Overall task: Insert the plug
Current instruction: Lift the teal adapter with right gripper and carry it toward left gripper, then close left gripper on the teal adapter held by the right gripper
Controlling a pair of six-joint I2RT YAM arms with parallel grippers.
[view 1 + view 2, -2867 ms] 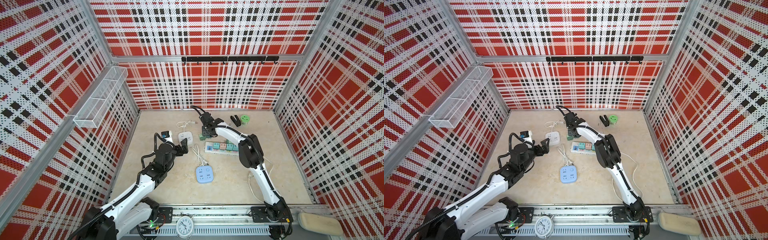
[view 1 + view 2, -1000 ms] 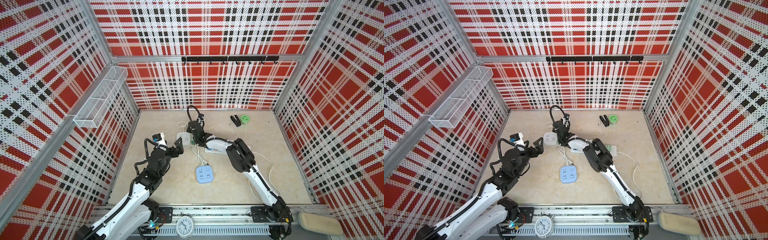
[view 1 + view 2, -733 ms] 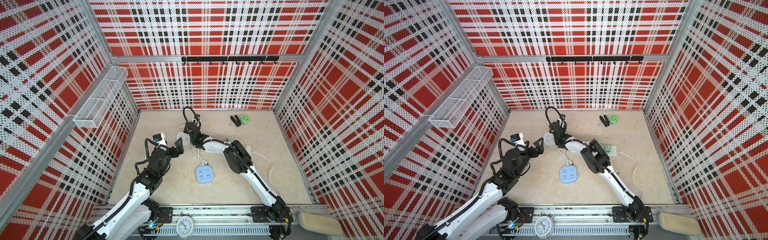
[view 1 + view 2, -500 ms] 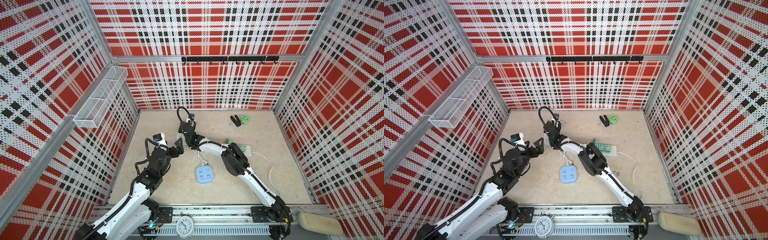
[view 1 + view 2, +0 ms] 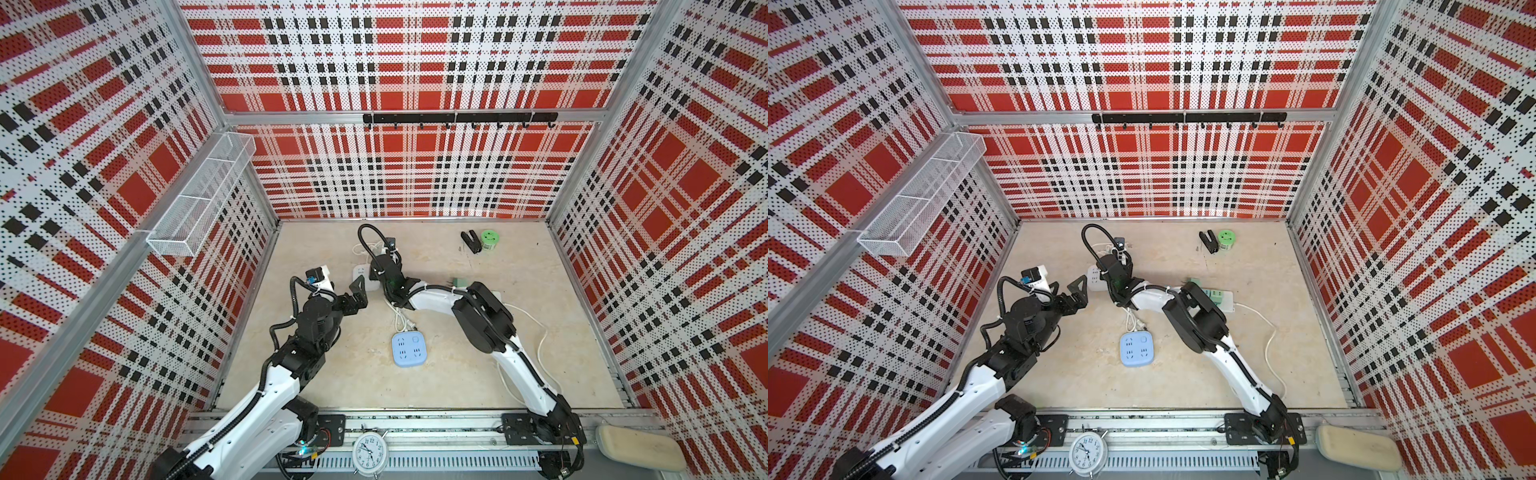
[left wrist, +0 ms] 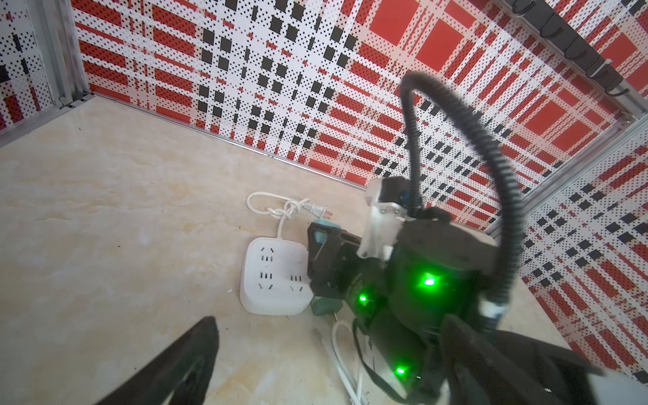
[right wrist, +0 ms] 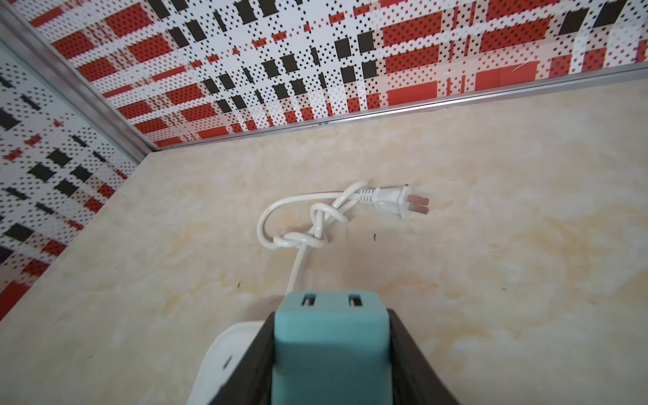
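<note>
The teal plug (image 7: 331, 347) is clamped in the right pincer (image 7: 333, 375), jaws closed snug on its flanks, poised over one edge of the white socket (image 6: 273, 277). Here's the danger: its pins are hidden underneath, and it looks nearer the rim than any set of holes. A press from here would likely drive the pins into bare plastic. The socket lies loose on the table (image 7: 526, 280), so a skewed push could slide or tip it. The left pincer (image 5: 358, 294) hangs just beside it, spread wide, gripping nothing. The plug is a boxy, round-edged block of hard plastic with two slots in its back. The socket is a glossy rounded square, its cord (image 7: 301, 231) white, rubbery and knotted. The table is pale, marbled and smooth.
</note>
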